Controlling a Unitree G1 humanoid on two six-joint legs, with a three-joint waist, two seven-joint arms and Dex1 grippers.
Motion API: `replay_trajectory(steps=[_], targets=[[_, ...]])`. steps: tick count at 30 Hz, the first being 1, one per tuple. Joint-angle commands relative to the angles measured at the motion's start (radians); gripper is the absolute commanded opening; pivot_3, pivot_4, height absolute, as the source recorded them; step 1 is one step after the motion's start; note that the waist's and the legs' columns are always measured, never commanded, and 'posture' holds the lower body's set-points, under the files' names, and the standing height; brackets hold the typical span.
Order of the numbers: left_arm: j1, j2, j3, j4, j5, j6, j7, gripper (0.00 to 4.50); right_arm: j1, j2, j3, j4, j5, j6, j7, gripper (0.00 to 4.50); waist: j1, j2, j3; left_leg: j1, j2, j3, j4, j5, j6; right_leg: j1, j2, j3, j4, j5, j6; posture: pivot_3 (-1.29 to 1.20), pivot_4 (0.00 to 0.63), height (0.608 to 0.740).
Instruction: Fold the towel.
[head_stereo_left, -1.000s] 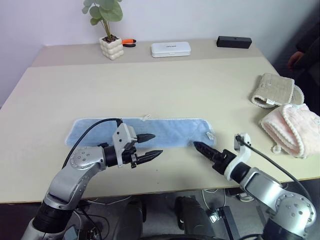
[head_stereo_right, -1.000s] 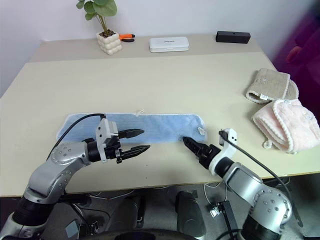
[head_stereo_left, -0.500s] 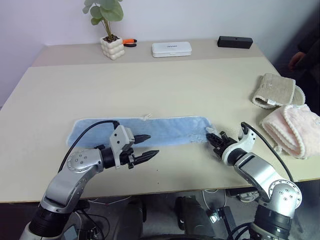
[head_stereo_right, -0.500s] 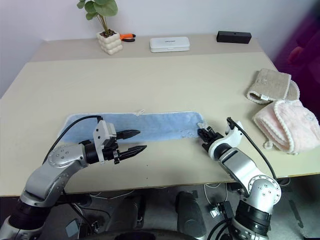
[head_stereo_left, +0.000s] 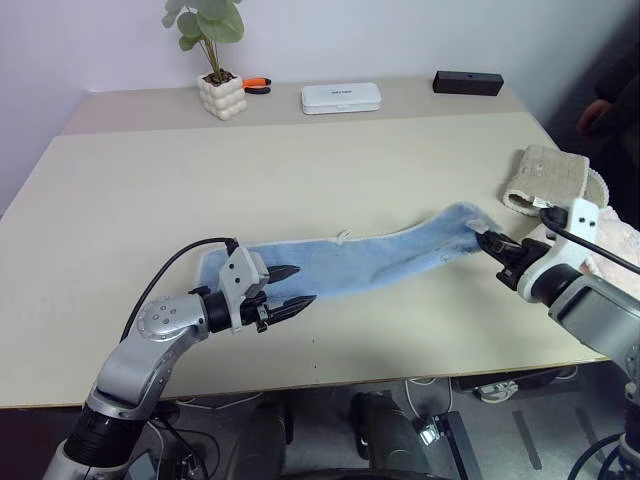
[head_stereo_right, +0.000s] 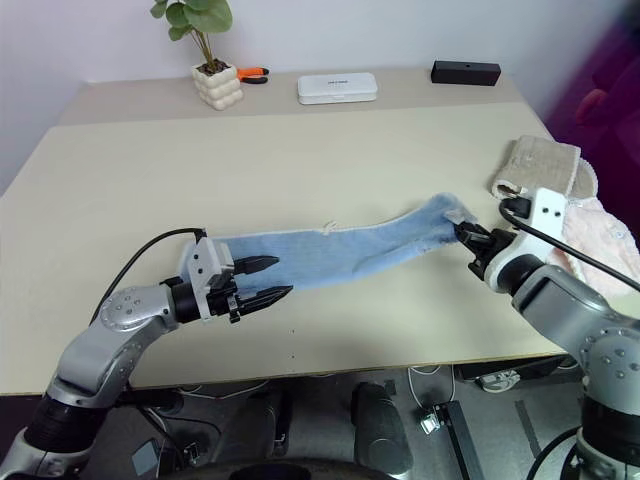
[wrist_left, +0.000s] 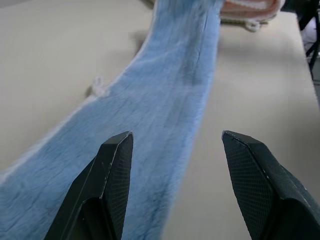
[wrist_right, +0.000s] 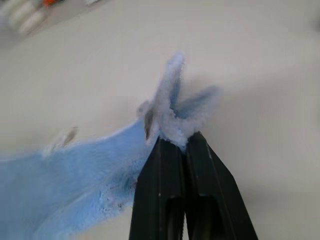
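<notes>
Left eye view: the blue towel lies in a long strip across the near part of the table. The right gripper has its two black fingers pressed together on the towel's right end and holds that end up off the table. The left gripper sits over the towel's left end with its fingers apart, holding nothing. A beige cloth and a pink cloth lie near the table's right edge.
</notes>
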Motion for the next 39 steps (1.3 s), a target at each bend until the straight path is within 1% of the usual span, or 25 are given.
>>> replay_trajectory(steps=[1,2,3,4,5,9,14,17,18,19,21,22,23,24,25,26,27,28,32,35,38,39], targets=[[-0.003,-0.012,0.004,-0.027,-0.001,-0.022,0.004,2.89,-0.071,-0.081,0.168,-0.142,-0.134,-0.016,0.21,0.04,0.0,0.0,0.0,0.0,0.0,0.0,0.0,0.0,0.0,0.0,0.0,0.0,0.0,0.0,0.0,0.0,0.15,0.738],[-0.002,-0.014,0.003,-0.029,0.001,-0.022,0.006,2.89,-0.092,-0.108,0.242,-0.167,-0.2,-0.028,0.263,0.04,0.002,-0.001,0.0,0.0,0.0,0.0,0.0,0.0,0.0,0.0,0.0,0.0,0.0,0.0,0.0,0.0,0.15,0.738],[0.001,-0.018,0.002,-0.032,0.002,-0.021,0.009,2.89,-0.12,-0.141,0.348,-0.194,-0.301,-0.049,0.325,0.04,0.003,-0.001,0.0,0.0,0.0,-0.001,0.0,0.0,0.0,0.0,0.0,-0.001,0.0,0.0,0.0,0.0,0.15,0.738],[0.001,-0.021,0.0,-0.035,0.004,-0.02,0.012,2.89,-0.136,-0.166,0.421,-0.209,-0.38,-0.07,0.374,0.04,0.004,-0.001,0.0,-0.001,0.0,-0.001,0.0,0.0,0.0,0.0,0.0,-0.001,-0.001,0.0,0.0,0.0,0.15,0.738],[0.002,-0.025,-0.002,-0.037,0.005,-0.019,0.014,2.89,-0.159,-0.149,0.486,-0.197,-0.436,-0.083,0.397,0.04,0.006,-0.002,0.0,-0.001,0.0,-0.001,0.001,0.0,0.0,0.0,0.0,-0.001,-0.001,0.0,0.0,0.0,0.15,0.738],[0.003,-0.028,-0.003,-0.04,0.012,-0.021,0.02,2.89,-0.221,-0.012,0.606,-0.092,-0.552,-0.082,0.392,0.04,0.005,-0.003,0.0,-0.002,-0.001,-0.001,0.001,0.0,0.0,0.001,-0.001,-0.001,-0.003,0.0,0.0,0.0,0.15,0.738],[0.014,-0.023,0.006,-0.047,0.015,-0.021,0.029,2.89,-0.222,0.054,0.658,-0.049,-0.669,-0.079,0.422,0.04,0.006,-0.003,0.0,-0.002,-0.001,-0.001,0.001,0.0,0.0,0.0,-0.001,-0.001,-0.004,0.0,0.0,0.0,0.15,0.738],[0.024,-0.02,0.01,-0.056,0.015,-0.019,0.034,2.89,-0.198,0.059,0.648,-0.065,-0.686,-0.079,0.474,0.87,0.005,-0.003,0.0,-0.002,-0.001,-0.001,0.001,0.0,0.0,0.0,-0.001,-0.001,-0.004,0.0,0.0,0.0,0.15,0.738],[0.027,-0.02,0.013,-0.057,0.014,-0.018,0.037,2.89,-0.187,0.052,0.631,-0.081,-0.685,-0.095,0.501,1.42,0.006,-0.003,0.0,-0.002,-0.001,-0.001,0.001,0.0,0.0,0.0,-0.001,-0.001,-0.004,0.0,0.0,0.0,0.15,0.738],[0.031,-0.02,0.015,-0.06,0.014,-0.017,0.04,2.89,-0.178,0.049,0.618,-0.094,-0.686,-0.106,0.521,1.81,0.007,-0.003,0.0,-0.002,-0.001,-0.001,0.001,0.0,0.0,0.0,-0.001,-0.002,-0.004,0.0,0.0,0.0,0.15,0.738],[0.038,-0.018,0.025,-0.062,0.009,-0.015,0.045,2.89,-0.148,0.03,0.566,-0.132,-0.67,-0.149,0.588,2.95,0.006,-0.003,0.0,-0.002,-0.001,-0.001,0.001,0.0,0.0,0.0,-0.001,-0.001,-0.004,0.0,0.0,0.0,0.15,0.738],[0.04,-0.016,0.029,-0.063,0.008,-0.014,0.047,2.89,-0.137,0.024,0.548,-0.144,-0.666,-0.162,0.612,3.4,0.006,-0.003,0.0,-0.002,-0.001,-0.001,0.001,0.0,0.0,0.0,-0.001,-0.001,-0.004,0.0,0.0,0.0,0.15,0.738],[0.041,-0.016,0.031,-0.063,0.007,-0.014,0.049,2.89,-0.128,0.023,0.535,-0.151,-0.667,-0.17,0.63,3.94,0.006,-0.003,0.0,-0.002,-0.001,-0.001,0.001,0.0,0.0,0.0,-0.001,-0.001,-0.004,0.0,0.0,0.0,0.15,0.738],[0.046,-0.014,0.048,-0.061,-0.002,-0.008,0.056,2.89,-0.112,0.014,0.489,-0.153,-0.65,-0.185,0.659,4.32,0.005,-0.003,0.0,-0.002,-0.001,-0.001,0.001,0.0,0.0,0.0,-0.001,-0.001,-0.004,0.0,0.0,0.0,0.15,0.738],[0.051,-0.013,0.065,-0.059,-0.008,-0.003,0.064,2.89,-0.102,0.017,0.442,-0.136,-0.631,-0.199,0.682,4.32,0.006,-0.003,0.0,-0.002,-0.001,-0.001,0.001,0.0,0.0,0.001,-0.001,-0.001,-0.004,0.0,0.0,0.0,0.15,0.738],[0.058,-0.013,0.079,-0.059,-0.013,0.004,0.072,2.89,-0.108,0.034,0.409,-0.1,-0.627,-0.204,0.679,4.25,0.005,-0.003,0.0,-0.002,-0.001,-0.001,0.001,0.0,0.0,0.001,-0.001,-0.002,-0.004,0.0,0.0,0.0,0.15,0.738],[0.061,-0.013,0.088,-0.058,-0.017,0.008,0.077,2.89,-0.115,0.049,0.389,-0.073,-0.629,-0.206,0.675,3.98,0.004,-0.003,0.0,-0.002,-0.001,-0.001,0.001,0.0,0.0,0.001,-0.001,-0.002,-0.004,0.0,0.0,0.0,0.15,0.738],[0.065,-0.013,0.089,-0.06,-0.016,0.008,0.079,2.89,-0.137,0.077,0.39,-0.026,-0.65,-0.206,0.653,3.61,0.003,-0.003,0.0,-0.002,-0.001,-0.001,0.001,0.0,0.0,0.001,-0.001,-0.001,-0.004,0.0,0.0,0.0,0.15,0.738],[0.079,-0.035,0.098,-0.075,-0.03,0.031,0.11,2.89,-0.202,0.165,0.477,0.147,-0.789,-0.294,0.648,1.56,0.003,-0.004,0.0,-0.001,-0.001,-0.001,0.001,0.0,0.0,0.001,-0.001,-0.001,-0.003,0.0,0.0,0.0,0.15,0.738],[0.095,-0.044,0.099,-0.088,-0.028,0.039,0.129,2.89,-0.215,0.232,0.523,0.247,-0.857,-0.36,0.661,0.03,0.003,-0.004,0.0,-0.001,-0.001,-0.001,0.0,0.0,0.0,0.001,-0.001,-0.001,-0.002,0.001,0.002,0.0,0.15,0.738],[0.143,-0.053,0.126,-0.11,-0.033,0.05,0.171,2.89,-0.195,0.297,0.595,0.339,-0.916,-0.43,0.7,0.03,0.002,-0.004,0.0,-0.001,-0.001,-0.001,0.0,0.0,0.0,0.001,-0.001,-0.001,-0.002,0.002,0.003,0.0,0.15,0.738],[0.158,-0.058,0.14,-0.118,-0.039,0.056,0.184,2.89,-0.191,0.301,0.617,0.364,-0.952,-0.454,0.702,0.03,0.002,-0.003,0.0,-0.001,-0.001,-0.001,0.0,0.0,0.0,0.001,-0.001,-0.001,-0.002,0.002,0.003,0.0,0.15,0.738]])
